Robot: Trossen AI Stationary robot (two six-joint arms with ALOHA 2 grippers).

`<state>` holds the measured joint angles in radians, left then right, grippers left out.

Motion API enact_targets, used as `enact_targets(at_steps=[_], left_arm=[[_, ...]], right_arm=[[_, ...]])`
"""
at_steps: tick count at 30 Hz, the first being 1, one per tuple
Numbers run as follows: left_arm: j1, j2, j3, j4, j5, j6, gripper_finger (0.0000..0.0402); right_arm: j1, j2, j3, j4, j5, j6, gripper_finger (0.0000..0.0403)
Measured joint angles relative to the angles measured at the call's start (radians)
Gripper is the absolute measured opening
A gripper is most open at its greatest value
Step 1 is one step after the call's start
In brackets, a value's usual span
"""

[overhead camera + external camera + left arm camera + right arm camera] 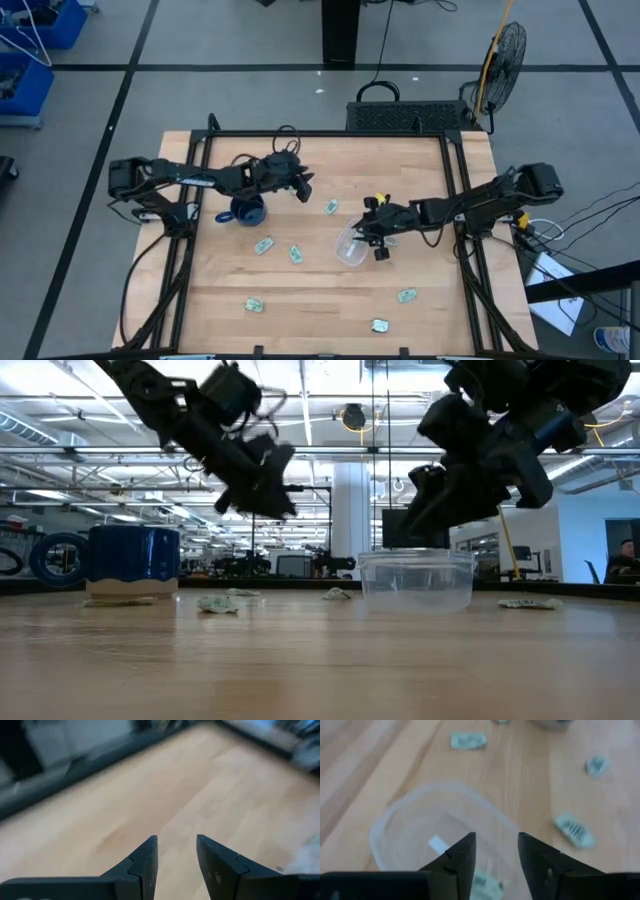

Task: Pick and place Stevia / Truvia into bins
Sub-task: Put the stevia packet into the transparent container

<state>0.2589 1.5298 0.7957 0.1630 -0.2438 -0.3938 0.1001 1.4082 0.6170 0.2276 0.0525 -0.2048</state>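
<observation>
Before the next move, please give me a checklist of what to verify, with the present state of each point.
1. Right claw open and empty: ok.
2. Right claw above the tub: ok.
3. Tub upright on the table: ok.
4. Left claw open and empty, raised near the mug: ok.
5. All packets in the tub: not ok; several lie on the table.

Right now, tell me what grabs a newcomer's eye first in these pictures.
The clear tub sits mid-table with the right end effector hovering just over its rim, fingers apart and empty. Pale green packets lie scattered over the wooden table, one of them by the tub's wall right under that end effector. The left end effector hangs open in the air beside the dark blue mug.
</observation>
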Motion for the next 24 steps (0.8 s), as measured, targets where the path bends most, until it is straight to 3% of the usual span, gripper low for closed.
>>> enact_targets(at_steps=[9,12,17,21,24], left_arm=[[0.082,0.175,0.0,-0.041,0.014,-0.067,0.014],[0.108,0.165,0.0,-0.11,0.049,-0.107,0.014],[0.143,0.1,0.001,-0.225,0.049,-0.049,0.014],[0.173,0.075,0.001,-0.309,0.142,-0.083,0.014],[0.174,0.08,0.001,-0.384,0.111,-0.096,0.014]], right_arm=[[-0.009,-0.035,0.0,0.154,0.002,-0.191,0.016],[-0.024,-0.05,0.0,0.181,0.002,-0.247,0.016],[-0.056,-0.07,0.0,0.229,-0.001,-0.282,0.016],[-0.085,-0.072,-0.001,0.224,-0.002,-0.344,0.016],[-0.108,-0.072,-0.001,0.234,-0.002,-0.391,0.016]])
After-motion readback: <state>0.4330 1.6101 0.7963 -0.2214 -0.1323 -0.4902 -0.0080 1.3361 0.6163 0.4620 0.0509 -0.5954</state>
